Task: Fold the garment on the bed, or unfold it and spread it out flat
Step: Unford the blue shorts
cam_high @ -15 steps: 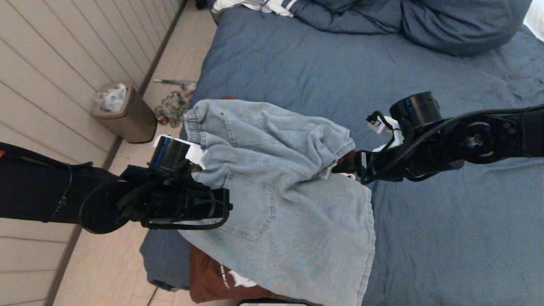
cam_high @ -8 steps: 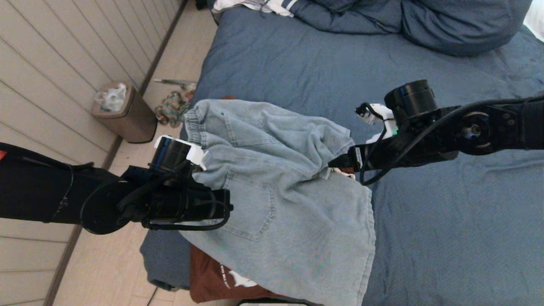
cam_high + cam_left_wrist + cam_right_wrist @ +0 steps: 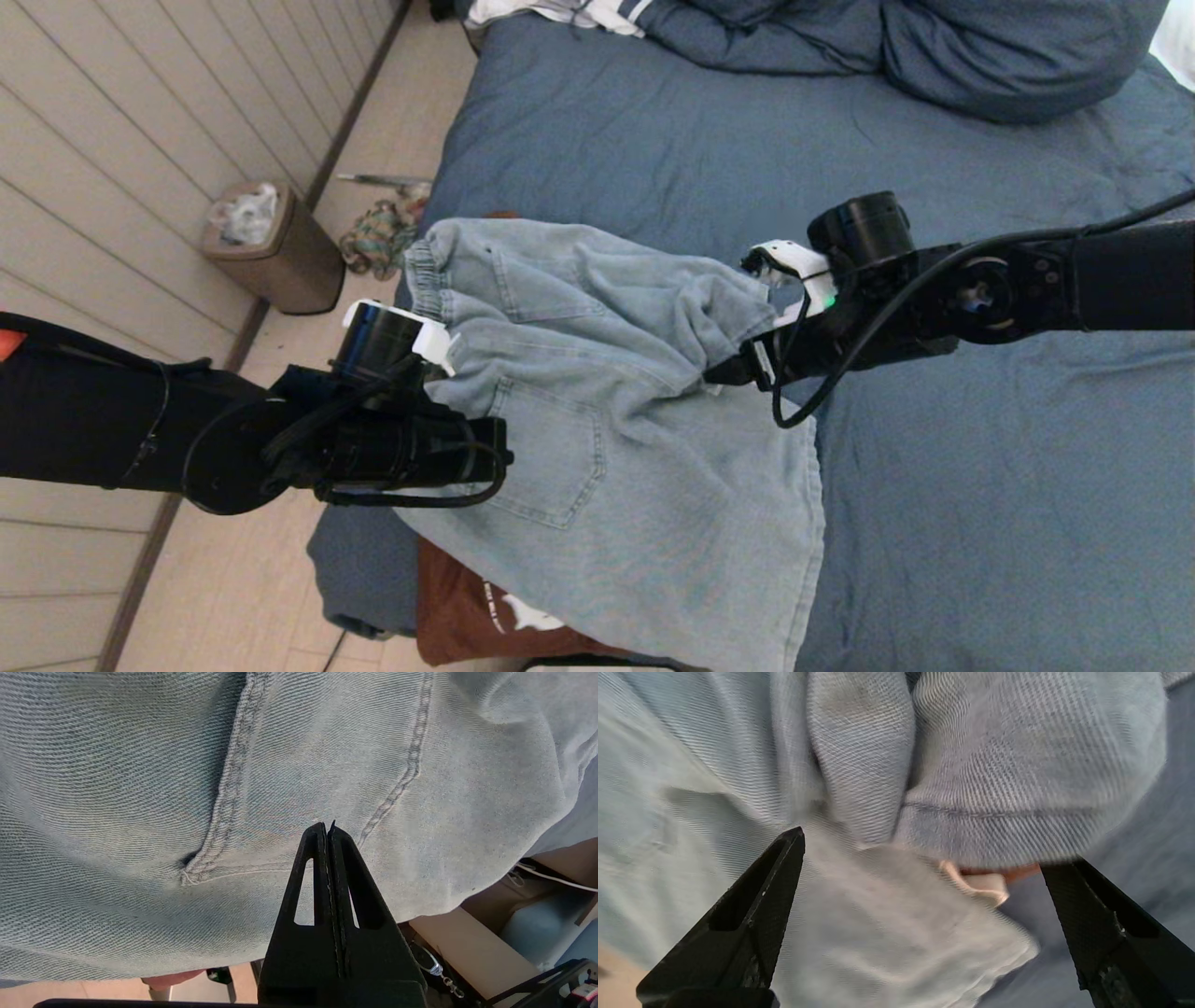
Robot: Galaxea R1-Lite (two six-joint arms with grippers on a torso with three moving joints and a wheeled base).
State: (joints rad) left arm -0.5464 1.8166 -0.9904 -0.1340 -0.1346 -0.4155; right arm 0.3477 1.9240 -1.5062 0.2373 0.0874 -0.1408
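The garment (image 3: pixel 607 420), a pair of pale blue denim shorts, lies rumpled at the near left corner of the bed (image 3: pixel 934 523), with one leg folded back over itself. My left gripper (image 3: pixel 327 828) is shut with nothing visible between its jaws; its tip rests against the denim (image 3: pixel 140 765) beside a back-pocket seam. In the head view its fingertips are hidden at the garment's left edge. My right gripper (image 3: pixel 724 373) is open at the folded leg's hem, its wide-set fingers (image 3: pixel 775 882) either side of the bunched cloth (image 3: pixel 887 905).
A rust-brown garment (image 3: pixel 467 607) shows under the shorts at the bed's front edge. Blue bedding (image 3: pixel 934 56) and white striped clothing (image 3: pixel 560 14) are heaped at the back. On the floor to the left are a brown bin (image 3: pixel 280 252) and some clutter (image 3: pixel 378 233), next to the panelled wall.
My right arm has moved left, bringing its open gripper up to the folded leg's hem. The left arm and the shorts have stayed put.
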